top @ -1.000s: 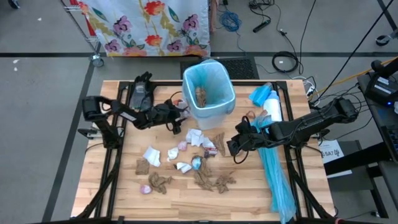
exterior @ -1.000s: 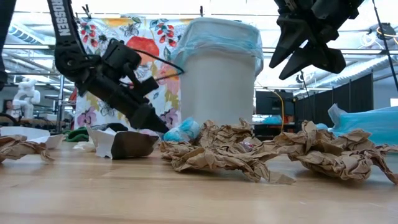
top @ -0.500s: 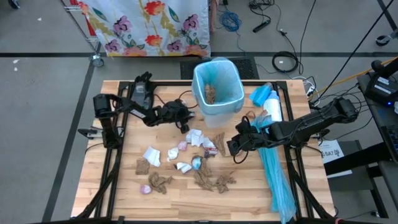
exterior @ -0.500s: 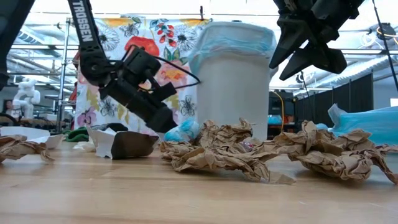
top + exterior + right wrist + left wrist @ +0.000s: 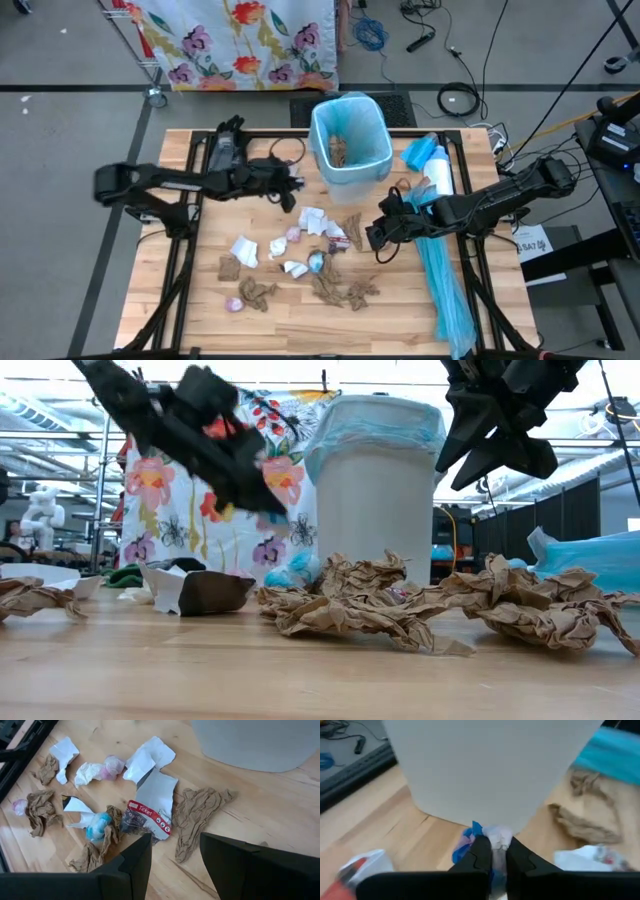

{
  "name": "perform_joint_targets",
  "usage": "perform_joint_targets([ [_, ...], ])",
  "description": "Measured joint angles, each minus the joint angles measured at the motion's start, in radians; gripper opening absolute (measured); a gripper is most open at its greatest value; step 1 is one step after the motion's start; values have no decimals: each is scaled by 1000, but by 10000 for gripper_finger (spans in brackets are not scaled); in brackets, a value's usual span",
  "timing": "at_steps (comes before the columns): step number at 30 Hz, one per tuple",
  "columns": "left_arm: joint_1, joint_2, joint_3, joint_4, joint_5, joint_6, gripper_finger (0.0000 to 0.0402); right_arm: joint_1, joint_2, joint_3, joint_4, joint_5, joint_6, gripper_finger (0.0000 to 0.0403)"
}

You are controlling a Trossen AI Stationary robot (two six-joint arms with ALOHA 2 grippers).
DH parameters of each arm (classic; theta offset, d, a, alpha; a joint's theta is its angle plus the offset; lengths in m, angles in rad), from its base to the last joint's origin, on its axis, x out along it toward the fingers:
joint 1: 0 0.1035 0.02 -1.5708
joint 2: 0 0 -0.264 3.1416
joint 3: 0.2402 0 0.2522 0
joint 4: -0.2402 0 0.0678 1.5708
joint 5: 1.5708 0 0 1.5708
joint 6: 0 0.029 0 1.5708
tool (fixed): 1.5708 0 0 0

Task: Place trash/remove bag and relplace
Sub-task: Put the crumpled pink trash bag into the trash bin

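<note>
The white bin [image 5: 350,140], lined with a light-blue bag [image 5: 375,422], stands at the table's far middle with brown paper inside. Trash lies scattered in front of it: brown paper scraps [image 5: 345,292], white tissue [image 5: 244,250], and a printed wrapper [image 5: 150,815]. My left gripper [image 5: 290,192] hangs above the table just left of the bin [image 5: 490,765], shut on a small blue, white and pink scrap [image 5: 492,836]. My right gripper [image 5: 378,236] hovers open above the brown scraps [image 5: 197,815], right of the pile, touching nothing. My left gripper pinches the small blue, white and pink scrap [image 5: 496,840] between its two fingers. The scrap sticks out beyond the fingertips [image 5: 481,851] and is lifted clear of the table. The fingers slant down toward the bin from the table's left.
Long light-blue plastic sheets [image 5: 445,285] and a blue-and-white roll [image 5: 432,165] lie along the table's right side under my right arm. A flowered cloth [image 5: 240,40] hangs beyond the table's far edge. Bare wood shows along the near edge.
My left gripper has shut on the small scrap beside the bin and risen from the table with it, tipping more level. The bin has slid a little toward the table's right. My right gripper has kept still.
</note>
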Motion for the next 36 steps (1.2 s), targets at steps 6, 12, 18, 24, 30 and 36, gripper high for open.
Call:
perform_joint_targets([
  [6,-70,-235,89,-260,-39,-37,20,0,0,0,-15,0,-15,160],
  [12,-113,-315,299,-430,-190,-38,20,0,0,0,-35,0,-19,160],
  [18,-117,-240,535,-485,-213,115,20,0,0,0,-32,2,-21,160],
  [24,-74,-70,725,-527,-190,206,20,0,0,0,-22,1,-17,160],
  [30,-31,99,870,-519,-183,228,30,0,0,0,-1,0,-12,160],
  [36,-10,234,1011,-516,-154,250,97,0,0,0,22,0,11,160],
])
